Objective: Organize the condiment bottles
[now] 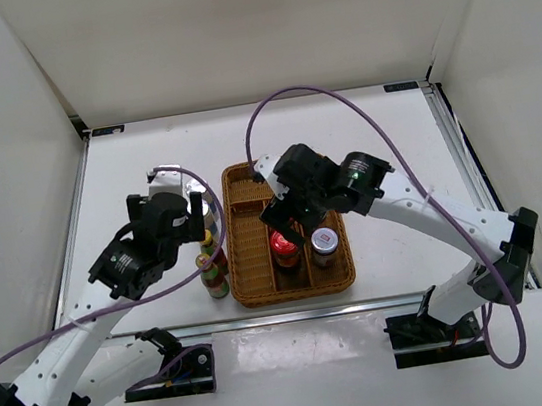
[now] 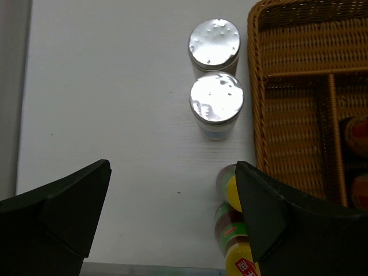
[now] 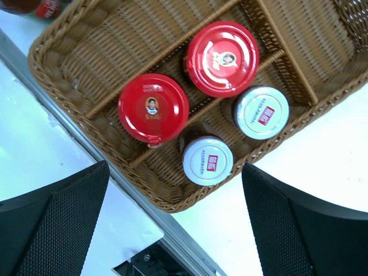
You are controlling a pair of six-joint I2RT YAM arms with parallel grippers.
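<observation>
Two silver-capped tall bottles (image 2: 214,43) (image 2: 217,99) stand on the white table just left of the brown wicker tray (image 2: 287,115). Two slim yellow-green-capped bottles (image 2: 231,192) (image 2: 241,261) stand nearer, partly hidden behind my left gripper's right finger. My left gripper (image 2: 172,195) is open and empty above the table, left of these bottles; it also shows in the top view (image 1: 197,215). Two red-lidded jars (image 3: 153,107) (image 3: 222,58) and two grey-lidded jars (image 3: 207,160) (image 3: 261,112) sit in the tray's near compartments. My right gripper (image 3: 175,195) is open and empty above them.
The tray (image 1: 250,267) has divided compartments; its far ones hold nothing. A metal rail (image 1: 287,315) runs along the table's near edge close to the tray. White walls enclose the table at the back and both sides. Purple cables loop from both arms.
</observation>
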